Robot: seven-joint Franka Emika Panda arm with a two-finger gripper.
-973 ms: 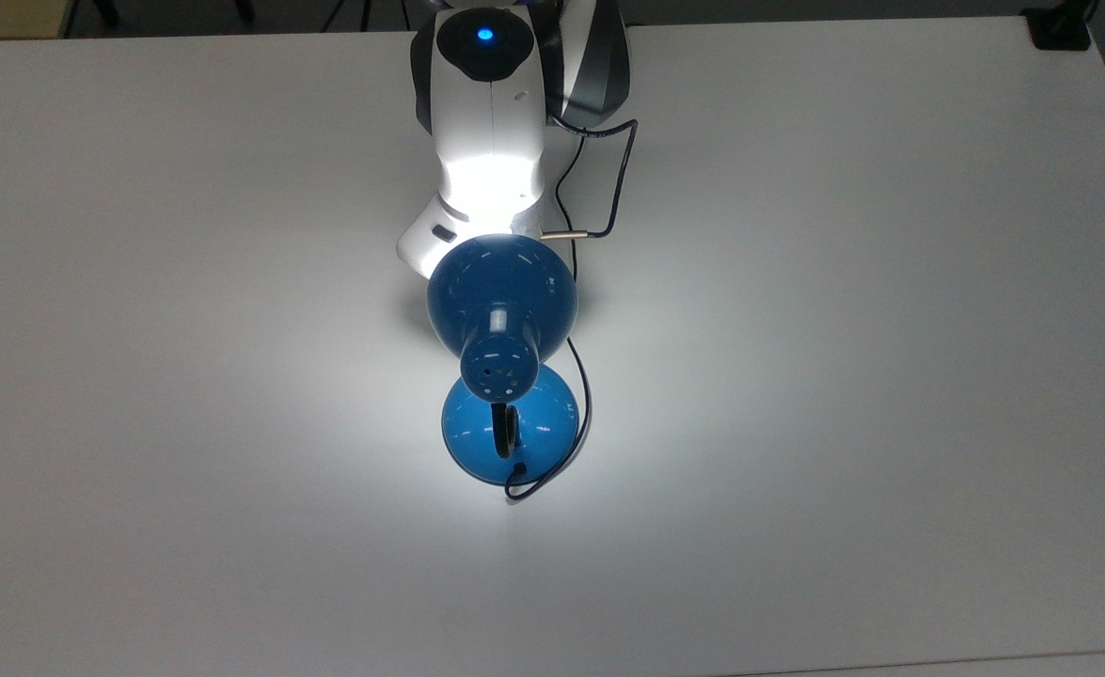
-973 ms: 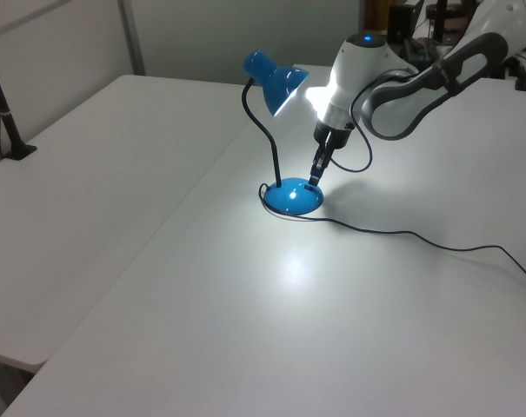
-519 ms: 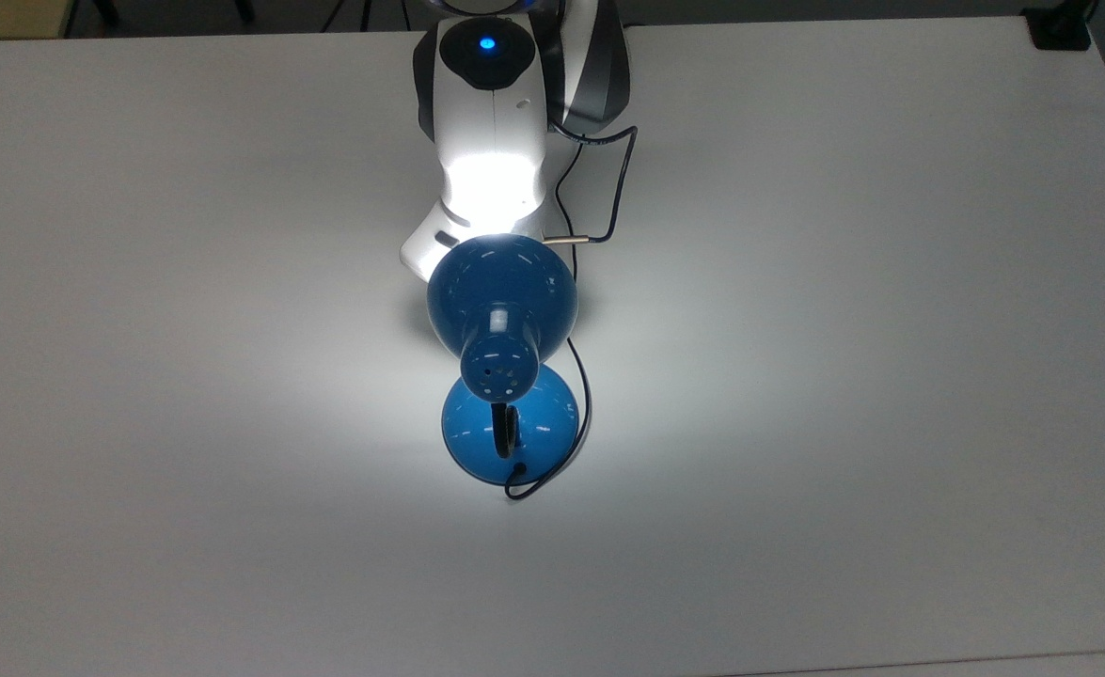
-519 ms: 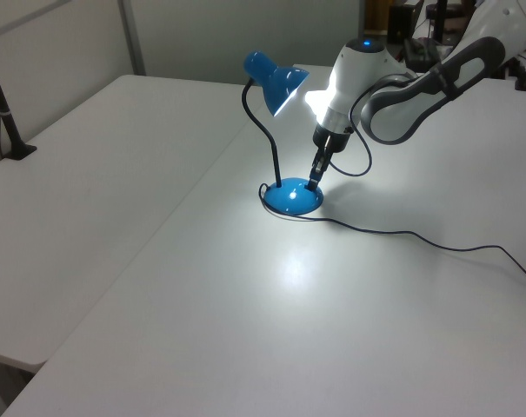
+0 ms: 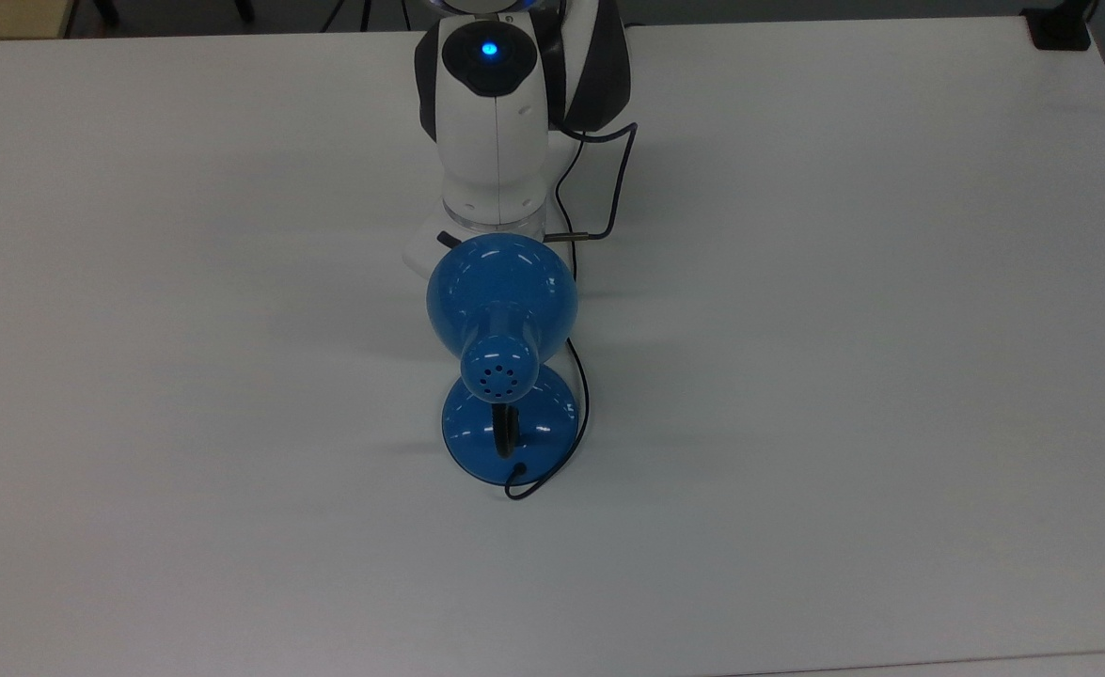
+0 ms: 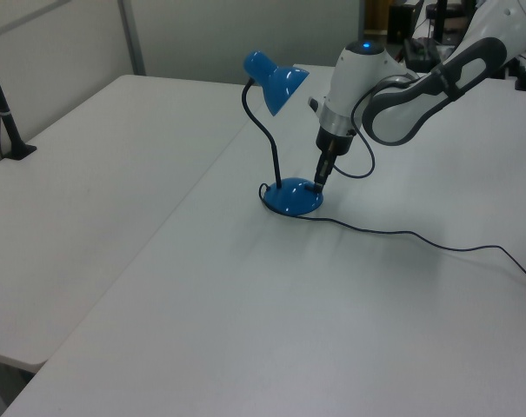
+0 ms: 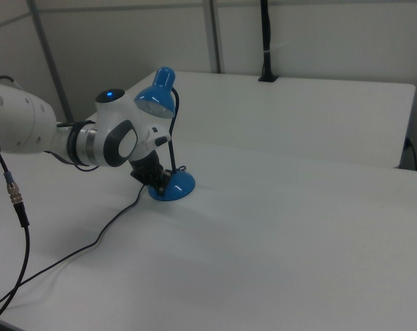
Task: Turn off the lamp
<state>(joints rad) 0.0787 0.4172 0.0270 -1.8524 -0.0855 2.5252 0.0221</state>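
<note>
My gripper (image 6: pixel 318 182) points down at a slant, and its tip rests on the rim of the round blue base (image 6: pixel 292 199) of the glossy blue desk lamp (image 5: pixel 502 306) with its bell-shaped shade. I cannot tell whether my fingers are together or apart. In the left view the base lies just to the left of my gripper, and the black curved neck (image 6: pixel 264 135) rises from it on the side away from me. The shade (image 6: pixel 275 77) hangs above and just beside my white wrist (image 6: pixel 342 109), its mouth turned toward me, and it throws no light on the white table (image 6: pixel 245 304). The thin black cord (image 6: pixel 419 236) loops round the base and trails off across the table, past my gripper, toward the left view's right. In the right view my gripper (image 7: pixel 160 185) sits against the base (image 7: pixel 174 186), on the right view's left of it.
</note>
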